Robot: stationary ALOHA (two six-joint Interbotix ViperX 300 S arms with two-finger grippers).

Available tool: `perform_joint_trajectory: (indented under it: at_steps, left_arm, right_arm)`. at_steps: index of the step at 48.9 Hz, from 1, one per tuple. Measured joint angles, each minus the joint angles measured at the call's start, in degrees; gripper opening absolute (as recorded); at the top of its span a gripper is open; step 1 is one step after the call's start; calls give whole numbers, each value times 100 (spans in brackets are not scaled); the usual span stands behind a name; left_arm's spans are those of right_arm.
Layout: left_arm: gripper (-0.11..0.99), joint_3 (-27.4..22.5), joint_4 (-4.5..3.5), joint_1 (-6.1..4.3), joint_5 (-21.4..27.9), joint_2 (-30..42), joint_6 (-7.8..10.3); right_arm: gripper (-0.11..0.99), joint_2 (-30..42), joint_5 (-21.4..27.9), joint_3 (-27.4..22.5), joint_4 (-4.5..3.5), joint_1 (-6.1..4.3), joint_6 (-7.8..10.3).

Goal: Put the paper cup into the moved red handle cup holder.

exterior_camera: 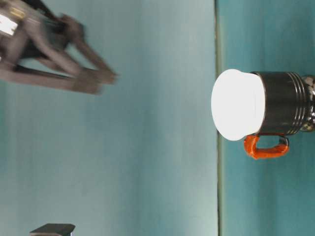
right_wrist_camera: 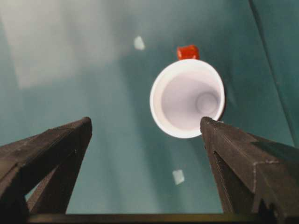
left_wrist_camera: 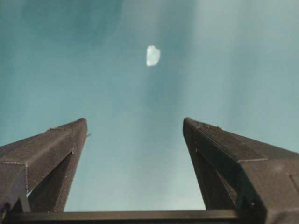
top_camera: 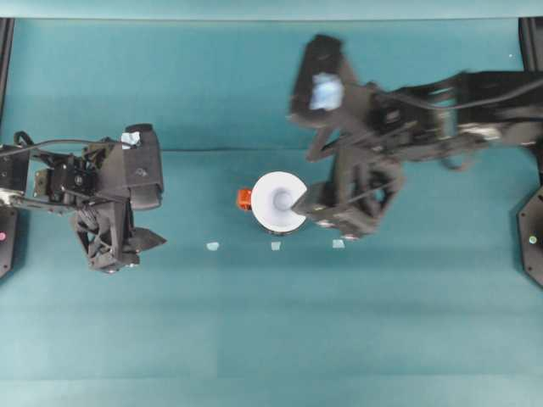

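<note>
Overhead: paper cup [top_camera: 279,200] sits upright in the black holder [top_camera: 273,227] mid-table, red handle [top_camera: 244,199] pointing toward the left arm. Right gripper [top_camera: 327,212] hangs well above the rim, far nearer than the left gripper [top_camera: 136,248].

Table-level: cup seated in holder, top part standing proud (looks done).

Left wrist: jaws spread, nothing between.

Right wrist: jaws spread, empty; cup ahead and below, mouth up.
</note>
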Motion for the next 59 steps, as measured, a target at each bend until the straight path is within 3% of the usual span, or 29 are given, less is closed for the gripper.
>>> perform_joint_trajectory:
  at_steps: [6,19,24,37,59]
  left_arm:
    - [92,26,0,0,0,-26,9]
    - [92,35,0,0,9,-62,26]
    - [92,44,-18,0,0,-62,35]
    - [92,35,0,0,0,-70,44]
    - [92,35,0,0,0,-62,26]
  right_arm:
    - [88,-527,-352,369,-62,44,0]
    - [87,-1679,-1890,1468,-70,97,0]
    - [87,-2092,-2241,1828,-70,97,0]
    - [87,-2514,-2303,2329,-70,97,0]
    - [87,-2531,-2338,2531,-70,97,0]
